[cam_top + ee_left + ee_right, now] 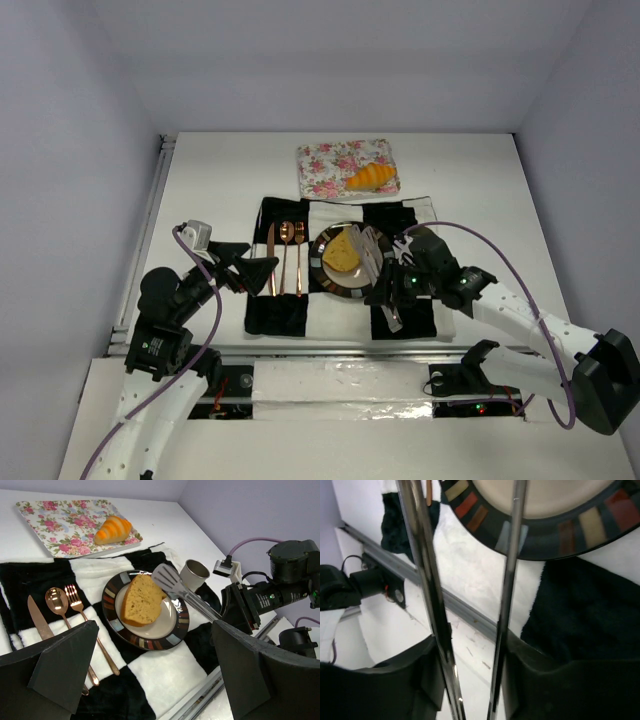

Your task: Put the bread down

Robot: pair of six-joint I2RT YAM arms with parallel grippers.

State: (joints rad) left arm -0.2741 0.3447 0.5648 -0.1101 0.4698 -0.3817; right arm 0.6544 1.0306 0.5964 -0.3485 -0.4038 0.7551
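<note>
The right gripper (472,680) holds metal tongs (169,580) beside the bread slice (142,600) on the plate (108,602); the left gripper (155,672) stands wide open.

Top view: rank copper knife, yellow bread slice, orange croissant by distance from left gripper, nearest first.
1. Copper knife, closest to the left gripper.
2. Yellow bread slice, on the striped-rim plate, centre.
3. Orange croissant, far side, on floral tray.

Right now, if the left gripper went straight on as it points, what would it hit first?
Not the copper knife, just ahead of the open left gripper; it would pass above that. It would first hit either the bread slice on the plate or, if it passes above that too, probably the right arm. Height over the bread is unclear.
</note>
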